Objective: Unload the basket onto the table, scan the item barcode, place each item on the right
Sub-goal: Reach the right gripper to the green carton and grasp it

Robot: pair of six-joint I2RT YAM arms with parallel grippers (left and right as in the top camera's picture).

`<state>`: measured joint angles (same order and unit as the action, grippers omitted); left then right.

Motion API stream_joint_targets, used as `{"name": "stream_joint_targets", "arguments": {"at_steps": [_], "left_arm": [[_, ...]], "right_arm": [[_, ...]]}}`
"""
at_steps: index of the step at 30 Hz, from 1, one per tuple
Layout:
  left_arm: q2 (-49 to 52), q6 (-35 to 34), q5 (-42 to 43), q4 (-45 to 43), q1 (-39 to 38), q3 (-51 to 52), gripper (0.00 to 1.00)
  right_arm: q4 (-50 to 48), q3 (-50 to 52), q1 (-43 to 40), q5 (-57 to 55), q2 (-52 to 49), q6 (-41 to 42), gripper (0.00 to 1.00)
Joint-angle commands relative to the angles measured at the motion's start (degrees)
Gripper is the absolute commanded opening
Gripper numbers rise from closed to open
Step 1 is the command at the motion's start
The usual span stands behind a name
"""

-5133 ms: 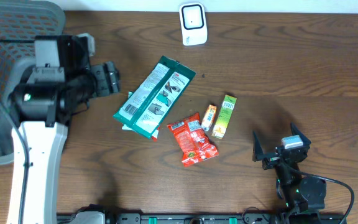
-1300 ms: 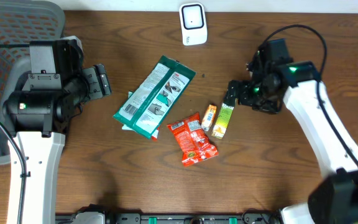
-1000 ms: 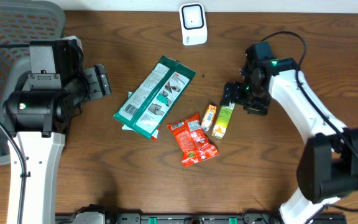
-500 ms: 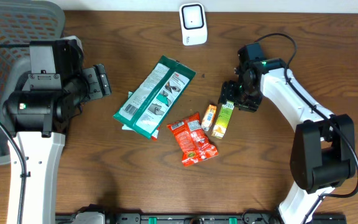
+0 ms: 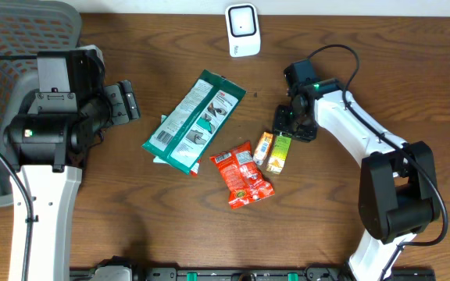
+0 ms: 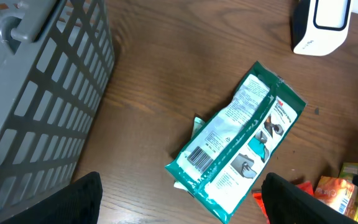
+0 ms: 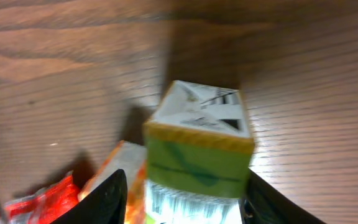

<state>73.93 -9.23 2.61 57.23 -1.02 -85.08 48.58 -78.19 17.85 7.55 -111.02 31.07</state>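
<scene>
**Overhead and wrist views, pick-up stage of the scan.** The right gripper (image 5: 291, 125) stands over the far end of the green carton (image 5: 280, 153), which lies flat near the middle of the wooden table (image 5: 381, 62), touching a small orange packet (image 5: 263, 147) on its left. In the right wrist view the carton's folded end (image 7: 199, 146) sits between the two fingers (image 7: 107, 196). The jaws stand apart, one on each side of it. A gap shows on the orange packet's side, so the carton is judged bracketed but not yet clamped. Taking it by this end would leave its long printed faces free to turn towards the white barcode scanner (image 5: 242, 30), which stands upright at the table's far edge.

The left gripper (image 5: 129, 102) hangs near the left edge beside the grey mesh basket (image 5: 6, 47), jaws wide apart and empty, well clear of the working arm. A green pouch (image 6: 241, 146), barcode label upward, and a red snack packet (image 5: 242, 175) lie untouched between the arms. The orange packet may be dragged along when the carton is lifted.
</scene>
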Motion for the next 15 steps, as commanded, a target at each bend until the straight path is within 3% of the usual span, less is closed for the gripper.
{"name": "stream_joint_targets", "arguments": {"at_steps": [1, 15], "left_arm": [[0.17, -0.52, -0.52, 0.17, -0.04, -1.18, 0.82], [0.17, -0.52, -0.52, 0.2, -0.04, -1.18, 0.82]], "right_arm": [[0.59, 0.31, 0.72, -6.1, -0.74, 0.33, 0.47], [0.22, 0.31, 0.04, -16.76, -0.74, -0.07, 0.33]]}}
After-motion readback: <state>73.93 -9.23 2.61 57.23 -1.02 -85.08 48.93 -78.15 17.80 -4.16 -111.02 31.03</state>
